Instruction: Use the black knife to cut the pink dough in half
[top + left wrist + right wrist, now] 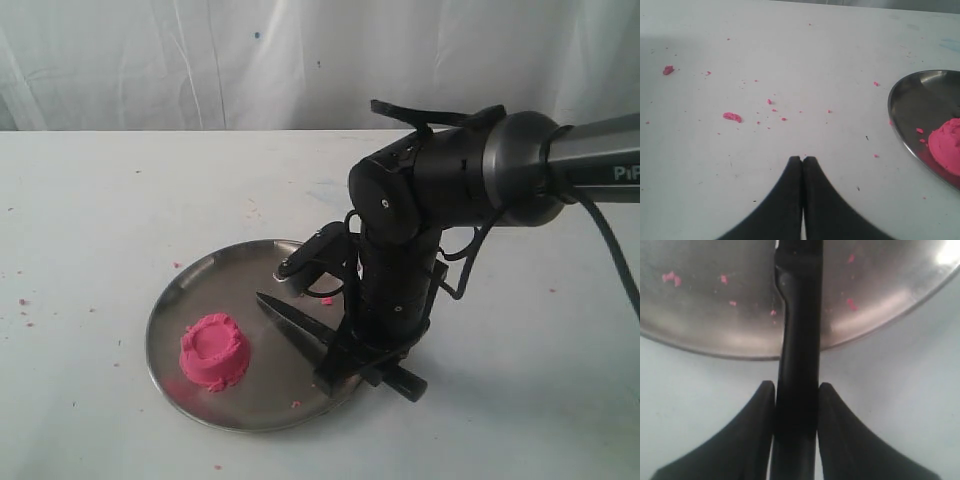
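Observation:
The pink dough (213,352) is one whole round mound with a dimpled top, on the front-left part of the steel plate (262,262). The black knife (290,325) lies across the plate's right rim, its blade pointing into the plate and stopping short of the dough. My right gripper (350,365) is shut on the knife's handle (797,340), with a finger pressed on each side, just outside the plate (715,325). My left gripper (802,159) is shut and empty above the bare table, left of the plate (920,100) and dough (947,145). It is out of the exterior view.
Pink crumbs (732,117) are scattered over the white table left of the plate, and a few lie inside the plate (670,276). A white curtain (200,60) closes off the back. The right arm's cable (610,250) hangs at the right.

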Controlling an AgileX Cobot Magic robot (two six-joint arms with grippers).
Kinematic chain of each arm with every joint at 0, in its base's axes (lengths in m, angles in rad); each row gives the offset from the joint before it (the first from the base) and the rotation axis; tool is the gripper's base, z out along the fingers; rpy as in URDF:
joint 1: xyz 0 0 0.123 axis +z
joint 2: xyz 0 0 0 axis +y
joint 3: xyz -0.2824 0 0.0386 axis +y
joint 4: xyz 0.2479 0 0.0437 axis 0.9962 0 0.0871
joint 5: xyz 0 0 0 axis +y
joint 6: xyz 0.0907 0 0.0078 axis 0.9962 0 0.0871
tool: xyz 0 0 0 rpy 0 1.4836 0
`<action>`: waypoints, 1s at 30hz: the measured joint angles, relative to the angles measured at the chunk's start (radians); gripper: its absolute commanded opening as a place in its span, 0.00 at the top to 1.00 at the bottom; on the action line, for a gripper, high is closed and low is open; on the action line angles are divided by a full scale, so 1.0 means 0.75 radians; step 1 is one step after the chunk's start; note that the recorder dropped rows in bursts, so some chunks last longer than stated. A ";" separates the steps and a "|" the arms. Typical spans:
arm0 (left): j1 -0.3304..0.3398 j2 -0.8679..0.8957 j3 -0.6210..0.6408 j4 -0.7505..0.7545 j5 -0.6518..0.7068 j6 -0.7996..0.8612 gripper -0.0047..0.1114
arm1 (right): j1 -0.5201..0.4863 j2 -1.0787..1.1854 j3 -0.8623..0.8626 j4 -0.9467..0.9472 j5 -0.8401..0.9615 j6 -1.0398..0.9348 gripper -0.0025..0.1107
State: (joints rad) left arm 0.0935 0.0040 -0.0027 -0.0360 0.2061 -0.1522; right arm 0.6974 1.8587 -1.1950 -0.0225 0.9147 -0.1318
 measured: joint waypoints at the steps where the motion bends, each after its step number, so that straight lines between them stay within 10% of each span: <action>1: 0.000 0.000 0.000 0.000 0.000 0.000 0.96 | 0.000 0.000 0.004 0.004 -0.016 0.000 0.85; 30: 0.000 0.000 0.000 0.000 0.000 0.000 0.96 | 0.000 0.000 0.025 0.030 -0.026 0.000 0.66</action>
State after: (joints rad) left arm 0.0935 0.0040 -0.0027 -0.0360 0.2061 -0.1522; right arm 0.6974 1.8587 -1.1765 0.0000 0.8949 -0.1318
